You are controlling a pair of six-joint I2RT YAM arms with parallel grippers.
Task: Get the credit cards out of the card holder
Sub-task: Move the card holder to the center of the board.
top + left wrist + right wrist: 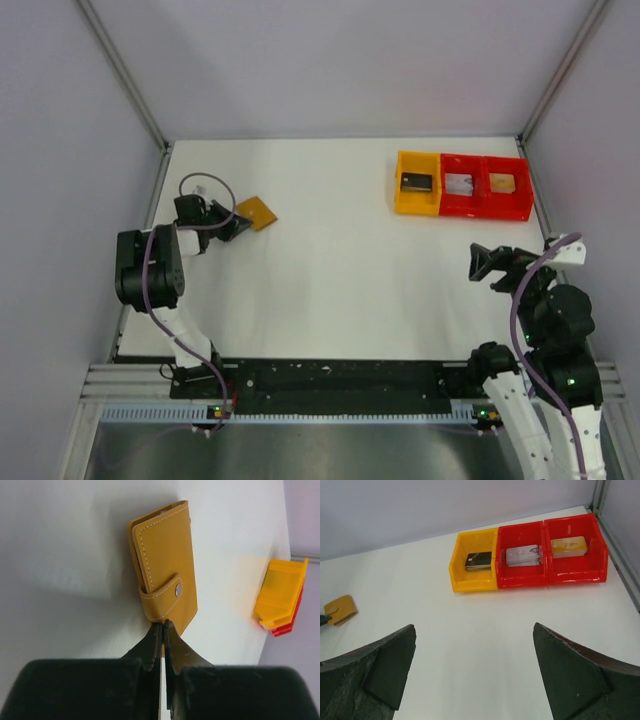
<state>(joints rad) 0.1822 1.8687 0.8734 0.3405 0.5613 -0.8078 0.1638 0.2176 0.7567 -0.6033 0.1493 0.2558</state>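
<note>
Card holder [167, 560] is seen lying closed on the white table [340, 270] at the left, strap snapped down. Its near edge is met by the left gripper [163, 626], fingers pressed together — whether any leather is pinched cannot be told. The right gripper [474, 630] is held wide apart, empty, at the right. Farther back, 1 yellow tray [470, 582] and 2 red trays [550, 577] are set side by side — small rectangles inside.

Bright, even light from above washes my white bench [340, 250], leaving only soft grey shade beside the card holder [167, 555] in my left wrist view. There my left claw [163, 627] looms black and blurred at the near edge; the overhead view is coarse and slightly soft.
</note>
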